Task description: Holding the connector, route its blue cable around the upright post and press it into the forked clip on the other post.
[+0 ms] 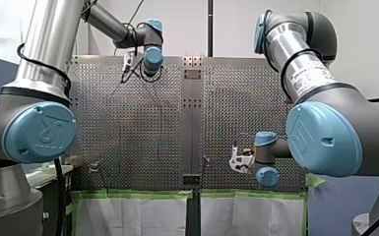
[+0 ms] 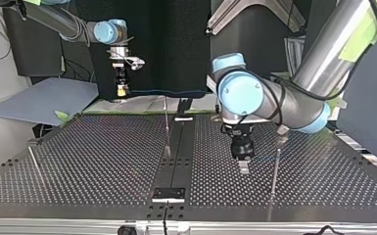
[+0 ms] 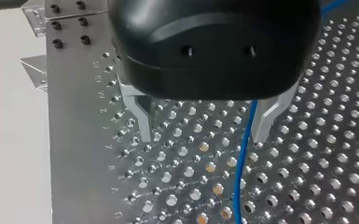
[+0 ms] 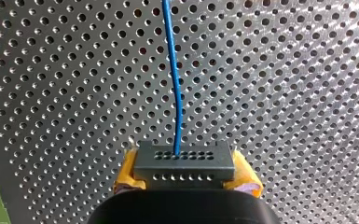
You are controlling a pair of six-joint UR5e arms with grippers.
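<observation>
My right gripper (image 4: 186, 179) is shut, its yellow pads (image 4: 128, 175) clamping a dark grey connector (image 4: 184, 162). A blue cable (image 4: 175, 70) leaves the connector and runs straight ahead over the perforated table. In the top view this gripper (image 2: 122, 90) hangs above the far edge at the left. My left gripper (image 3: 204, 128) is open just above the table, and the blue cable (image 3: 241, 163) passes between its metal fingers (image 3: 144, 121), close to one of them, untouched. In the top view it (image 2: 243, 165) stands beside a thin upright post (image 2: 274, 171).
Two more thin posts stand on the perforated table (image 2: 103, 161), one mid-table (image 2: 167, 128) and one near the top view's left edge (image 2: 33, 159). A black plate (image 2: 169, 194) lies on the centre seam. A grey-blue board (image 2: 39, 100) lies beyond the table.
</observation>
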